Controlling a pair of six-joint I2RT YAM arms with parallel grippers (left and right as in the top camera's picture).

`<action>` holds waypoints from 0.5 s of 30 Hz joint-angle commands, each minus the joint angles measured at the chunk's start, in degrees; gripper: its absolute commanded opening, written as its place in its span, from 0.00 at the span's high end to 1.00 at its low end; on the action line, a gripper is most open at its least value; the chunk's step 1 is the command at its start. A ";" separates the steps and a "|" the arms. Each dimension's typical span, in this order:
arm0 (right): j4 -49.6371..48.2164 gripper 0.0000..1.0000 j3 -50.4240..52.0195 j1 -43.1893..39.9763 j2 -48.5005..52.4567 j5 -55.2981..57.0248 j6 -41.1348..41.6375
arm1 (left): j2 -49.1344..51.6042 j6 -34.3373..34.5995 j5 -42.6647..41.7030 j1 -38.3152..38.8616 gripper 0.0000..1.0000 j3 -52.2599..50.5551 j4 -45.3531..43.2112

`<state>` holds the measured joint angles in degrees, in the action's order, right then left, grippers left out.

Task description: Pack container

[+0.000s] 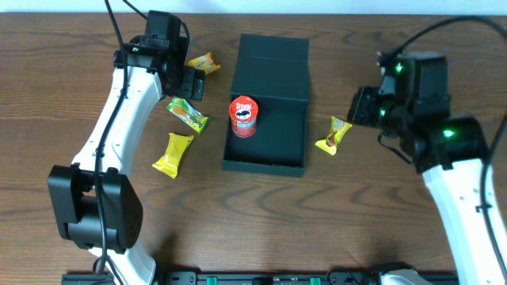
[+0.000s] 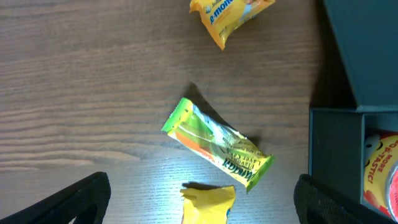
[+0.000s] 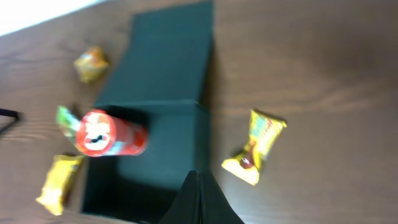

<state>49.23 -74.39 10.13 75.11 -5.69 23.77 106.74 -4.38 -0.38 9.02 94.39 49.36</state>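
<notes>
Open container (image 1: 279,141) at the middle of the tabletop (image 1: 356,226), one arm on either side.
The dark teal box lies with its flap lid folded back on the far side; a red can (image 1: 243,116) sits inside, against the left wall; the left hand (image 1: 192,83) hovers released, jaws spread wide, above a green packet (image 1: 188,115), with an orange packet (image 1: 203,62) beyond it and a yellow packet (image 1: 173,153) nearer the robot; the right hand (image 1: 360,107) is clenched on nothing, just beside a yellow packet with a brown end (image 1: 334,134) lying right of the box.
</notes>
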 commanded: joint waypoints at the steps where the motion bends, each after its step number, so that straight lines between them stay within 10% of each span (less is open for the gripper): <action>1: -3.72 0.99 5.20 4.15 1.64 1.11 6.01 | 0.02 -0.31 0.76 -0.09 0.05 1.36 -0.39; 15: -37.22 0.99 12.02 11.76 14.80 -13.22 35.63 | 0.02 0.72 0.76 -0.07 0.05 1.36 -0.22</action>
<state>14.24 -63.16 21.47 86.78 -13.67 53.21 106.74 -4.29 -0.40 9.02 94.39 49.08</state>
